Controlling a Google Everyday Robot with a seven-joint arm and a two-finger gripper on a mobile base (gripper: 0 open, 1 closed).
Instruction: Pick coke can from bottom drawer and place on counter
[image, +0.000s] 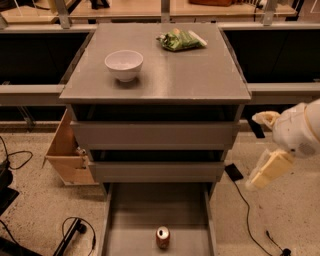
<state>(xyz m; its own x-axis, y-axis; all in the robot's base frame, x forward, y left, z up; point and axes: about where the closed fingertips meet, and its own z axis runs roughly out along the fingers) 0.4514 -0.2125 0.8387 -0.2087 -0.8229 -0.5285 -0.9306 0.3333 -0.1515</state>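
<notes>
The coke can (163, 237) stands upright on the floor of the open bottom drawer (125, 220), near its front middle. The counter (165, 70) is the grey slab on top of the cabinet. It carries a white bowl (124, 64) at the left and a green snack bag (181, 40) at the back right. My gripper (254, 150) hangs at the right of the cabinet, level with the two shut drawers, well above and to the right of the can. Its cream fingers (270, 170) stand apart and hold nothing.
Two shut grey drawers (155, 135) sit above the open one. A tan wooden box (67, 150) stands at the cabinet's left. Cables lie on the floor at the left (75, 232) and right (250, 215). A small dark object (233, 172) lies on the floor by the cabinet's right.
</notes>
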